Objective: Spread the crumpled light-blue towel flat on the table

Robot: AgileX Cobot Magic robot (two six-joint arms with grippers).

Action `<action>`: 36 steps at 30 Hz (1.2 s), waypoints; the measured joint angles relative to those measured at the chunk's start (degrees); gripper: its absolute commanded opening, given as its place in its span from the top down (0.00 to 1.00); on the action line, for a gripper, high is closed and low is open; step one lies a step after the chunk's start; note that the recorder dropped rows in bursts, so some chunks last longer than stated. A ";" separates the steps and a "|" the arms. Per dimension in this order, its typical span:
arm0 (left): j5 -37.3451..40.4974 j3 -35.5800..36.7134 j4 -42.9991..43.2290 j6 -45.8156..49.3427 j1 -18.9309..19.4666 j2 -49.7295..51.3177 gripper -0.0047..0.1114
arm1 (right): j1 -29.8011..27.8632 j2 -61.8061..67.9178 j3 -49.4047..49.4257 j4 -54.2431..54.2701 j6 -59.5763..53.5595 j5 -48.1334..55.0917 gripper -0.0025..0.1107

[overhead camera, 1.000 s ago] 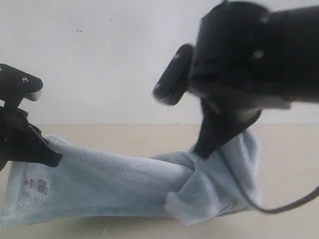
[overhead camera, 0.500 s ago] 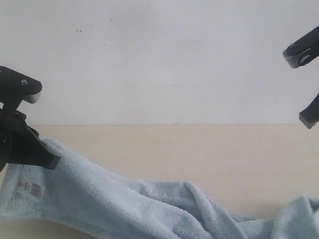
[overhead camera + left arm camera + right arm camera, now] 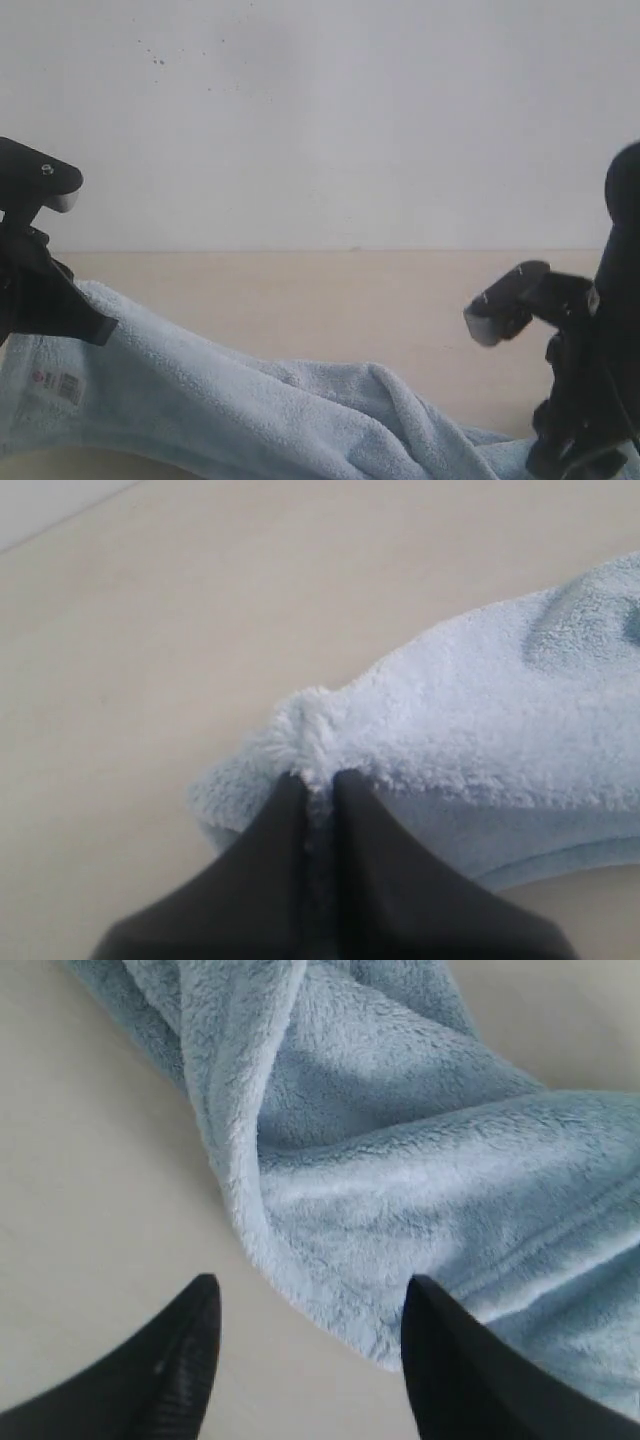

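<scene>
Exterior and 2 wrist views. The towel (image 3: 260, 410) lies crumpled along the near part of the table (image 3: 330, 290), running from far left to far right, with a ridge of folds near the middle. Its white label (image 3: 60, 385), close to the left end, carries a red mark and a barcode-like block; the print is too small to read.

The left gripper (image 3: 318, 780) is closed tight on a pinched tuft at the towel's left edge and holds that end raised off the table. The right gripper (image 3: 310, 1295) has its fingers spread wide and grips nothing; a folded, hemmed edge of the towel lies on the table just ahead of the gap.

Compared with 0.5 s ago, the right gripper has dropped from high at the right margin to low over the towel's right end. The left gripper and the towel have scarcely shifted. 1 s ago the right gripper held the right part lifted.
</scene>
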 measured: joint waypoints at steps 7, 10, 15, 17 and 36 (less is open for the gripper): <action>0.09 0.00 -0.50 0.00 0.00 0.00 0.93 | 0.58 0.00 14.50 -0.13 -5.46 -23.20 0.51; 0.09 0.00 -0.64 0.00 0.00 0.00 0.93 | 0.58 0.00 17.29 -0.13 -6.93 -27.44 0.51; 0.09 0.00 -0.64 0.00 0.00 0.00 0.93 | 0.58 0.00 17.86 0.86 -7.73 -28.53 0.51; 0.09 0.00 -0.64 0.00 0.00 0.00 0.93 | 0.58 0.00 17.86 0.84 -8.06 -28.27 0.51; 1.04 0.00 -1.54 -0.09 0.00 0.00 0.93 | 0.58 0.00 22.53 1.02 -7.25 -35.23 0.98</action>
